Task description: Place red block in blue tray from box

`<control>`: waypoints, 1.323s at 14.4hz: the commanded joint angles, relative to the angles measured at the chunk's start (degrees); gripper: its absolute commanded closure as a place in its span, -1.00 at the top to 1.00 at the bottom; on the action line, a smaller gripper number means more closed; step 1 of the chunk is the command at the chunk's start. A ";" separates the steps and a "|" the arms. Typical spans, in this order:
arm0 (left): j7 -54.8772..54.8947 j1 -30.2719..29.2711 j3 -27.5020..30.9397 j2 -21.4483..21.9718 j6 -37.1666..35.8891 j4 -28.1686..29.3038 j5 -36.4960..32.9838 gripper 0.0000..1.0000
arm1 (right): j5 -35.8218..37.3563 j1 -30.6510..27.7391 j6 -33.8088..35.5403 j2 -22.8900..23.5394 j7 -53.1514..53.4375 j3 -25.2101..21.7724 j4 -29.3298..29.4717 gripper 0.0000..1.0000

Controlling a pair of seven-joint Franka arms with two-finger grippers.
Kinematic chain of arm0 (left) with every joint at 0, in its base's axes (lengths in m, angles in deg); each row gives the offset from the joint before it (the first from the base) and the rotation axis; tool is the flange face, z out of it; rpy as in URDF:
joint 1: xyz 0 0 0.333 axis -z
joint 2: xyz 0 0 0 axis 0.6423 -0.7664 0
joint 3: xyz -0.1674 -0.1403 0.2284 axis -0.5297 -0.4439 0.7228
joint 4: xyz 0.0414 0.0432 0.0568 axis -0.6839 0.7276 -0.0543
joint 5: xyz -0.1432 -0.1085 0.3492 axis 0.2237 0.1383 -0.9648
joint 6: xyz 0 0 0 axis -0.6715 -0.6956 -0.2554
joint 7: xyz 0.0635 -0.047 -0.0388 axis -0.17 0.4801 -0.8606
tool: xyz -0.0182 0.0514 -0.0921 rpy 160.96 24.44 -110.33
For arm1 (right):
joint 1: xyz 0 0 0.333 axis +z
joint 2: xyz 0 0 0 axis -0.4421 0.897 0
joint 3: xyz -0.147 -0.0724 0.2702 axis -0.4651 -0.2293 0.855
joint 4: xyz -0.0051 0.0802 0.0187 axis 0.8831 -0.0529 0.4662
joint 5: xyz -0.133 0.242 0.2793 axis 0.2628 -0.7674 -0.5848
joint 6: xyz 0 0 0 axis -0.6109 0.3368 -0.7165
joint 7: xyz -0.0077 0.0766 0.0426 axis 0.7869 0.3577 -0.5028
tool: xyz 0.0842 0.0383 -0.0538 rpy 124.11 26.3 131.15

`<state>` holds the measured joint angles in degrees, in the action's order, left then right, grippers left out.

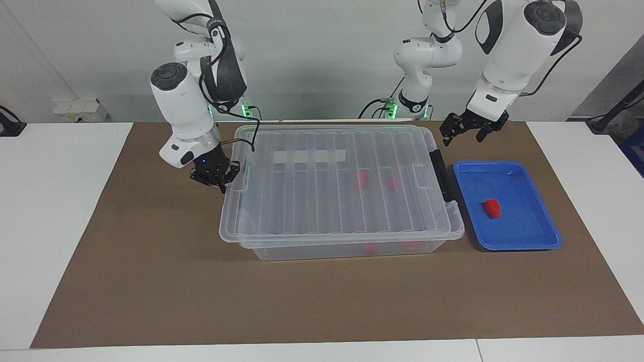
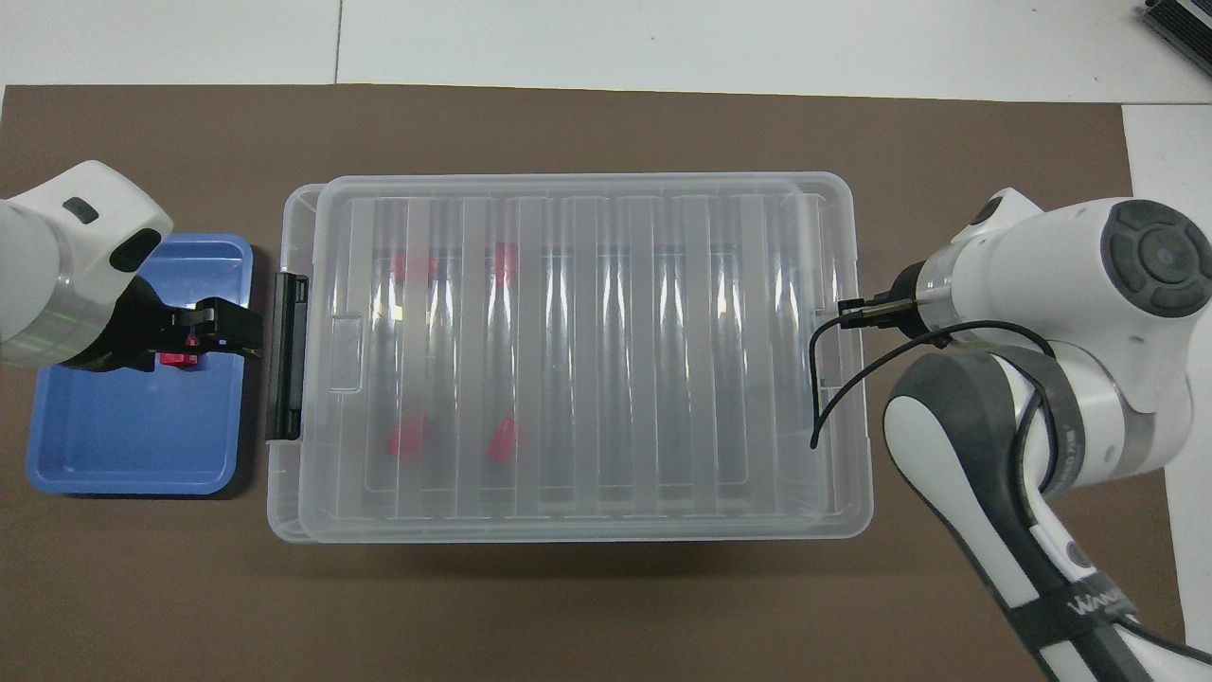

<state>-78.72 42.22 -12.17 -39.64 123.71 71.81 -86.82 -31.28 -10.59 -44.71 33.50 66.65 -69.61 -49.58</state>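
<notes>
The red block (image 1: pixel 492 208) lies inside the blue tray (image 1: pixel 523 244), near its middle. The tray sits on the counter (image 1: pixel 151 281) just beside the handle end of the box (image 1: pixel 347 250), toward the left arm's end. Four more red blocks (image 1: pixel 360 179) show through the clear lid (image 1: pixel 312 201), in the half of the box nearer the tray.

Left claw (image 1: pixel 467 129): fingers spread open, holding nothing. It hangs in the air over the tray's box-side edge, close to the black handle (image 1: pixel 439 173). The block in the tray is below it and free of it.

Right claw (image 1: pixel 220 176): fingertips closed at the lid's edge at the end away from the handle. The lid sits slightly askew on the box. Whether the fingertips pinch the lid rim cannot be told from either view.

Judgement: one block is delivered. Any further pick turns on the lid, whose long axis runs from one arm's end to the other. The left arm is the nearer one to the remaining blocks, and the right arm is the one placed to shift the lid.
</notes>
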 commanded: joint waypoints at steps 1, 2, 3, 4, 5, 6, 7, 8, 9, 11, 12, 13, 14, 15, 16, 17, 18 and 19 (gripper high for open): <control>-0.67 -1.12 -0.60 0.41 -0.68 -0.56 -0.68 1.00 | -4.45 0.26 -0.89 -0.06 0.49 0.22 -0.57 -1.00; -0.59 -1.12 -0.60 0.41 -0.68 -0.48 -0.68 1.00 | -5.51 0.26 -0.89 -0.06 -0.55 0.22 -0.57 -1.00; -0.41 -2.68 -0.86 -0.73 -0.68 -0.30 -0.68 1.00 | -5.52 0.26 -0.80 -0.06 -1.17 0.22 -0.57 -1.00; -0.41 -3.83 -0.78 -2.22 -1.02 -0.73 -0.68 1.00 | -5.52 0.18 -0.89 -0.06 -1.27 0.22 -0.57 -1.00; -0.76 -3.93 -1.12 -2.49 -0.85 -0.91 -0.68 1.00 | -5.52 0.17 -0.89 -0.06 -1.35 0.22 -0.57 -1.00; -0.94 -4.62 -2.52 -2.67 -0.94 -0.83 -0.68 1.00 | -5.52 0.17 -0.89 -0.15 -1.35 0.22 -0.57 -1.00; -1.29 -5.33 -3.14 -2.58 -0.94 -0.83 -0.68 1.00 | -5.52 0.17 -0.80 -0.07 -1.88 0.22 -0.66 -1.00; -1.20 -5.59 -3.24 -2.41 -0.50 -0.65 -0.68 1.00 | -5.52 0.17 -0.71 -0.15 -2.40 0.22 -0.66 -1.00; -0.42 -5.60 -3.15 -2.15 -0.50 -0.48 -0.68 1.00 | -5.52 0.17 -0.54 -0.07 -2.41 0.22 -0.58 -1.00; 0.55 -5.60 -2.53 -2.05 -0.85 -0.74 -0.68 1.00 | -5.00 0.00 -0.36 -0.15 -2.41 0.13 -0.40 -1.00; 0.90 -5.60 -2.45 -1.97 -0.85 -0.74 -0.68 1.00 | -4.39 -0.61 -0.01 -0.33 -2.58 0.04 -0.14 -1.00; 1.43 -5.60 -2.36 -1.97 -1.20 -0.83 -0.76 1.00 | -4.03 -0.79 0.60 -0.68 -2.58 -0.31 0.13 -1.00; 4.65 -5.60 -1.23 -2.05 -1.38 -1.18 -0.76 1.00 | -2.81 -0.97 1.82 -0.94 -2.67 -0.57 0.65 -1.00; 10.78 -5.60 0.00 -1.97 -1.47 -1.96 -0.76 1.00 | -0.89 -1.75 3.40 -1.20 -2.67 -0.57 1.87 -1.00; 16.23 -5.86 0.54 -1.88 -0.34 -2.84 -0.68 1.00 | 0.61 -2.72 5.33 -1.56 -2.59 -0.57 3.02 -1.00; 18.72 -5.86 1.85 -1.88 1.42 -4.41 -0.50 1.00 | 1.24 -3.33 7.27 -1.65 -2.58 -0.57 4.60 -1.00; 18.66 -5.77 2.90 -1.88 3.26 -5.21 -0.41 1.00 | 1.59 -4.04 9.46 -2.17 -2.32 -0.75 5.92 -1.00; 18.49 -5.69 3.00 -1.79 3.71 -4.96 -0.41 1.00 | 1.94 -5.35 12.09 -2.44 -2.15 -0.84 7.50 -1.00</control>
<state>-62.25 37.13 -9.44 -41.87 126.02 67.78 -86.93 -30.37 -13.73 -37.19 32.05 65.45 -70.63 -44.96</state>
